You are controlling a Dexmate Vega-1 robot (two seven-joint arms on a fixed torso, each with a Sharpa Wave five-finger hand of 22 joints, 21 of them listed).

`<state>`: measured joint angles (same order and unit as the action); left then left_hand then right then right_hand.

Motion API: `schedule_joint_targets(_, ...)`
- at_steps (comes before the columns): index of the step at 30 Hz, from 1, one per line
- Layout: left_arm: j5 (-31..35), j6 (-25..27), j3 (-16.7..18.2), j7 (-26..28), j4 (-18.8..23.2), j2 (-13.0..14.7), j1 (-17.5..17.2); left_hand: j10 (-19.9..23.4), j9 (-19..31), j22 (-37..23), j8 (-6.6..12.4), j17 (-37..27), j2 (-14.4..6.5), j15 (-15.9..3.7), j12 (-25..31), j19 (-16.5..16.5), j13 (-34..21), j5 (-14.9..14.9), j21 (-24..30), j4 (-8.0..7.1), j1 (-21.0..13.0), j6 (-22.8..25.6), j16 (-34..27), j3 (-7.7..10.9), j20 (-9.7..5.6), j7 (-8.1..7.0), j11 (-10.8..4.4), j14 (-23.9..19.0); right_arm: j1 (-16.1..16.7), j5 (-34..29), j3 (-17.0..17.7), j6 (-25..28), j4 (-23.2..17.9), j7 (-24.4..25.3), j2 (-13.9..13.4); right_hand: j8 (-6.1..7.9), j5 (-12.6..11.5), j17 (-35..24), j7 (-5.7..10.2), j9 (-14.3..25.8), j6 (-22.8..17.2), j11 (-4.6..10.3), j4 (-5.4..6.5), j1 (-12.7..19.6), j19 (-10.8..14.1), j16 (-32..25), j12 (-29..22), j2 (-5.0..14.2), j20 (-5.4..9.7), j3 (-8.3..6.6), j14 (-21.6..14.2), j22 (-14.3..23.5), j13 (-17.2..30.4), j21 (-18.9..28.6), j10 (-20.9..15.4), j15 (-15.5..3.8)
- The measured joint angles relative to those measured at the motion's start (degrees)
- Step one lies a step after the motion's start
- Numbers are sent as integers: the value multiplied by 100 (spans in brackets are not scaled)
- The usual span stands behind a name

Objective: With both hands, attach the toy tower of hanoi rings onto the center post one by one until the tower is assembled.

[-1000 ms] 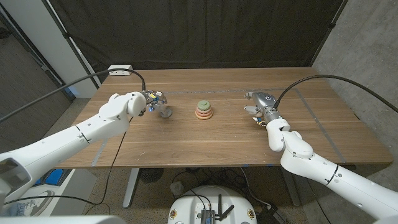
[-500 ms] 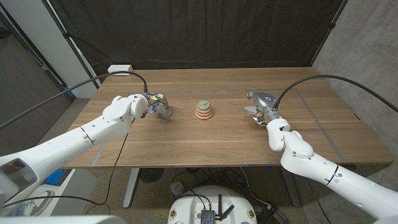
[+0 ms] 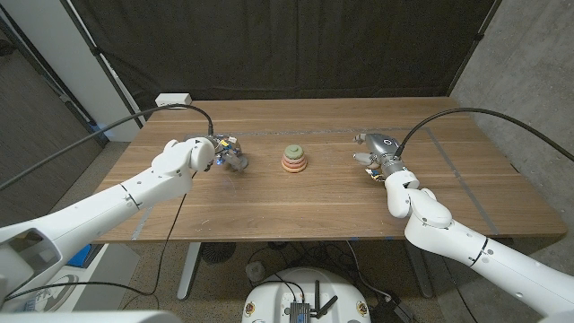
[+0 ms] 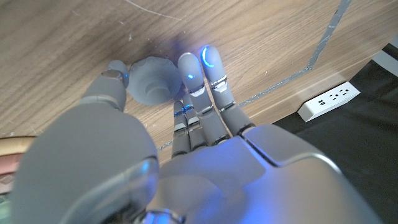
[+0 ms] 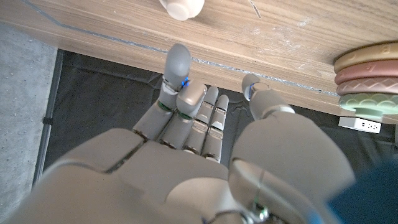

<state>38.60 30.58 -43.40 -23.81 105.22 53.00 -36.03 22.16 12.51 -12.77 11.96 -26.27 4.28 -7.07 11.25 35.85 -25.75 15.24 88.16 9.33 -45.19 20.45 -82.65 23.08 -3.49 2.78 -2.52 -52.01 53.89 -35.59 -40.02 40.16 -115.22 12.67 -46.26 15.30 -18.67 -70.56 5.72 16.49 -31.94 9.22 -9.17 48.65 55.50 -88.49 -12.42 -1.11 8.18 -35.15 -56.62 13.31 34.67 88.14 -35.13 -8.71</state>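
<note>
- Tower of hanoi rings [image 3: 293, 161]: stacked on center post at mid bench [image 3: 269, 202]; 3 rings countable in right wrist view – tan bottom, pink mid, pale green [image 5: 370, 101] – w/ a green cap on top in head view. Rings look ribbed/wavy at the edge.
- Grey piece [image 4: 152, 79]: 1, rounded, dull grey, sitting on bench left of the stack, well apart from it; exact shape (ring or knob) can't tell.
- Left hand [image 3: 226, 152]: at the grey piece, thumb on one side, fingers [image 4: 199, 74] on the other, tips on or just beside it. Whether it actually grips it – can't tell; piece looks to sit on the wood. Blue glow on fingertips.
- Right hand [image 3: 375, 154]: right of stack, well apart from it, holds nothing; fingers apart and extended, thumb off to the side, seen in right wrist view [image 5: 205, 134].
- White piece [image 5: 183, 8]: 1, small, rounded, on bench just beyond right hand's fingertips, not touched; partly cut by frame edge.
- Bench: wood grain, thin grey tape lines on surface.
- White power strip [image 3: 174, 100]: 1, at far left edge of bench; sockets visible in left wrist view.
- Black cables: 1 per arm, 2 total, arcing over bench to each wrist.
- Black curtain behind bench.
</note>
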Motion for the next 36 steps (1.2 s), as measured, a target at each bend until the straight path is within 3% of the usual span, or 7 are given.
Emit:
schedule_joint_targets(22, -148, 22, 7, 265, -82, -23, -134, 190, -27, -8, 70, 16, -31, -20, 39, 44, 47, 0, 22, 0, -31, 200, -45, 0, 0, -78, -98, -19, -59, 33, -8, 0, 14, 29, 25, -22, 0, 0, -21, -27, -61, -20, -8, -40, 0, 0, 0, 40, 0, 8, 0, 1, -1, 0, -82, 0)
schedule_joint_targets(36, -209, 184, 33, 416, 34, -1, -270, 905, -11, -123, 334, 8, -211, -101, 279, 309, 44, 0, 106, 32, -409, 967, -199, 32, -19, -252, -224, -306, -41, 153, 15, -114, 86, 96, 28, -26, -41, 0, -23, -27, -104, -41, 16, -108, 0, 0, 0, 108, 0, 31, 0, 1, 21, -1, -102, 0)
